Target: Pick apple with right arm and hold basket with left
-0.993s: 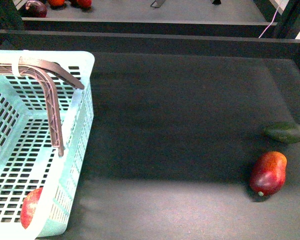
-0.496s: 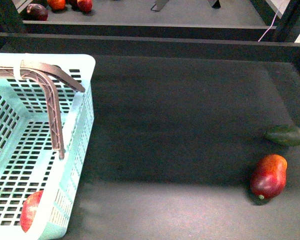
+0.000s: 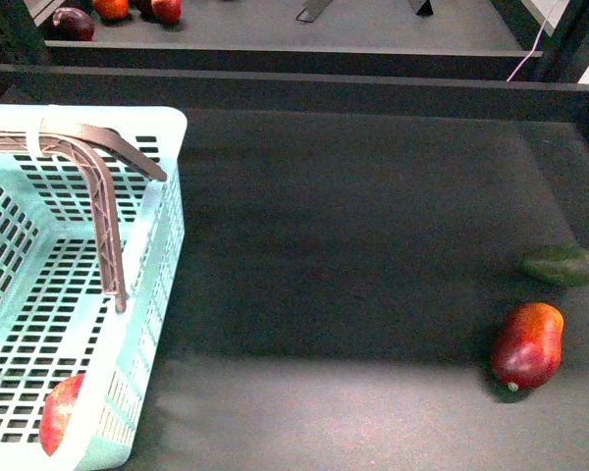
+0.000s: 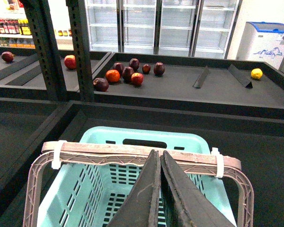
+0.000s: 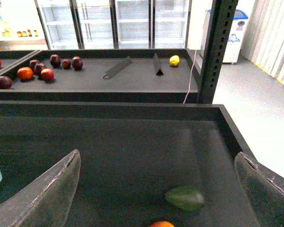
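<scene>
While the apple [image 3: 61, 413] lies inside the basket [image 3: 157, 245], at its near corner against the wall, the left gripper [image 4: 160, 158] hangs above the basket's handle [image 4: 132, 154] with fingers pressed together. Right gripper [image 5: 156, 189], fingers spread wide and holding nothing, sits over the dark shelf [image 3: 353, 216] near the green fruit [image 5: 185, 197] and red-orange fruit [image 3: 527, 343], well apart from the apple.

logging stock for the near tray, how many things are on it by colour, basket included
red: 2, the apple inside the basket and the longer fruit out on the mat
green: 1, the oval fruit beside the longer red one
pale blue: 1, the basket
total: 4
The fruit on the far shelf is not counted.
</scene>
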Available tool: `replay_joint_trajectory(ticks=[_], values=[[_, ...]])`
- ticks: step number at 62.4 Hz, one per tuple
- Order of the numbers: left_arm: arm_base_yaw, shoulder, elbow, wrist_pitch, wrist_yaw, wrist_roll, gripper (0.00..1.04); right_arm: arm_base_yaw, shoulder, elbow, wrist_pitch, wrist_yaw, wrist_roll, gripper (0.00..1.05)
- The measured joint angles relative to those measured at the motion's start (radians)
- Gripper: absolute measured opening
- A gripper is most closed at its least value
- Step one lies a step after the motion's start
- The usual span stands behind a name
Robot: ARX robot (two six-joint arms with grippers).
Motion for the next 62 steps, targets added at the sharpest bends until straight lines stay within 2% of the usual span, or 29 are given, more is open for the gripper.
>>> replay_joint_trajectory(ticks=[29, 53, 57, 62], values=[[0.000, -0.236, 0.000, -0.227, 0.000, 0.000, 0.03, 0.000, 0.000, 0.000, 0.000, 0.000, 0.000, 0.96], [0.000, -0.347, 0.000, -0.338, 0.000, 0.000, 0.03, 0.000, 0.000, 0.000, 0.000, 0.000, 0.000, 0.96], [0.000, -0.433, 0.000, -0.456, 0.000, 0.001, 0.03, 0.000, 0.000, 0.000, 0.000, 0.000, 0.000, 0.96], [0.000, -0.507, 0.000, -0.509, 0.000, 0.001, 0.03, 0.000, 0.000, 0.000, 0.000, 0.000, 0.000, 0.96]])
